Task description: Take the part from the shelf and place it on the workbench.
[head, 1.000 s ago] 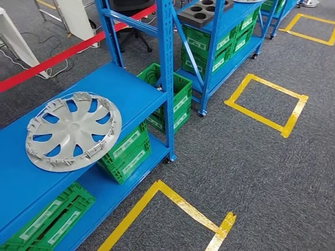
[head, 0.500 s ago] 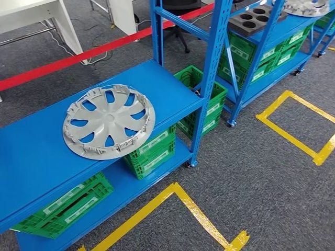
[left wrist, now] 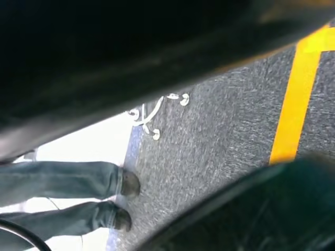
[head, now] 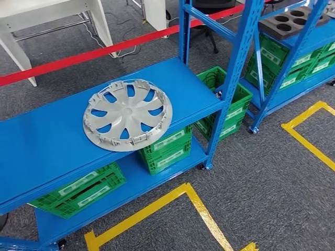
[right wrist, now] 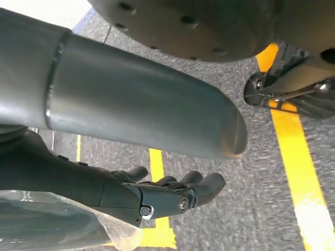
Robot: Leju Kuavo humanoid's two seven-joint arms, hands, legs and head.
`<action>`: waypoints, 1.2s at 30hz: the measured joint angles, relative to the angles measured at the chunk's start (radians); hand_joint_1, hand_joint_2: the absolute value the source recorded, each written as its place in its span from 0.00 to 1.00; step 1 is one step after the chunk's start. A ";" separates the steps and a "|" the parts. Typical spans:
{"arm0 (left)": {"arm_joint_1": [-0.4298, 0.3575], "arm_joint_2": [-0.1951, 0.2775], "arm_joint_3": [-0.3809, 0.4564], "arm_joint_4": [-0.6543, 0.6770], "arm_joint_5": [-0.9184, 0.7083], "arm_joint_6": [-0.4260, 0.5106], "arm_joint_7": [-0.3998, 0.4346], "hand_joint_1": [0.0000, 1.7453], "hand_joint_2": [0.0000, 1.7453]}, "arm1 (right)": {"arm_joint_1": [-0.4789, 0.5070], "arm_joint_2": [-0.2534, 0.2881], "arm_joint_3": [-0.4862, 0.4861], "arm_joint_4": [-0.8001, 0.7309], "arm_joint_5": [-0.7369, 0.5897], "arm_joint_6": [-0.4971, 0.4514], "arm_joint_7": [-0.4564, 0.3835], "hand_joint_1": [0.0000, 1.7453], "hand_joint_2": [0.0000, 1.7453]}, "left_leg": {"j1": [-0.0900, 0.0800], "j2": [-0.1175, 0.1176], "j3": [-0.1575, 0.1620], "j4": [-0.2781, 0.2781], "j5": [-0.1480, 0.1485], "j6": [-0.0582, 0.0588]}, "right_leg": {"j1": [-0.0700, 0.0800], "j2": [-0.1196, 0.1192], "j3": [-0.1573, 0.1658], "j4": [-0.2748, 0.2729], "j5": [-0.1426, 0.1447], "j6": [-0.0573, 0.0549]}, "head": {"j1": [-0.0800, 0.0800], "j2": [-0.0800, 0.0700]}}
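The part is a silver wheel cover with curved spokes. It lies flat on the blue shelf board, left of centre in the head view and close to the board's front edge. In the right wrist view my right hand hangs over the grey carpet, its dark fingers stretched out and slightly curled, with nothing in them. It is well away from the shelf.
Green crates sit on the lower board under the part. A blue upright stands right of it. A red barrier tape runs behind, with white table legs beyond. Yellow floor tape marks the carpet. A person's legs stand nearby.
The whole picture has shifted right and a little up, so the camera has turned left. The wheel cover now sits nearer the centre. Nothing on the shelf has moved.
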 joint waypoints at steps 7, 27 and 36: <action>0.000 0.002 0.000 0.000 0.000 0.001 0.000 0.00 0.00 | -0.009 0.000 0.000 0.000 0.000 0.000 0.000 0.00 0.00 | -0.006 0.002 0.053 -0.124 0.033 0.041 | 0.003 0.005 0.001 0.027 -0.037 0.034 | 0.001 0.000; -0.005 -0.001 0.002 0.000 0.002 -0.001 0.000 0.00 0.00 | 0.004 -0.001 0.000 0.000 0.000 -0.001 -0.001 0.00 0.00 | 0.004 -0.044 -0.102 0.174 -0.084 -0.010 | -0.001 0.063 0.015 -0.010 -0.005 -0.011 | -0.004 0.000; 0.002 0.000 0.031 0.001 0.043 -0.028 -0.018 0.00 0.50 | -0.003 0.003 -0.001 0.000 -0.036 -0.002 0.023 0.00 0.00 | -0.009 -0.024 0.039 -0.116 0.039 0.005 | 0.006 0.042 0.025 -0.009 -0.020 -0.002 | -0.004 0.000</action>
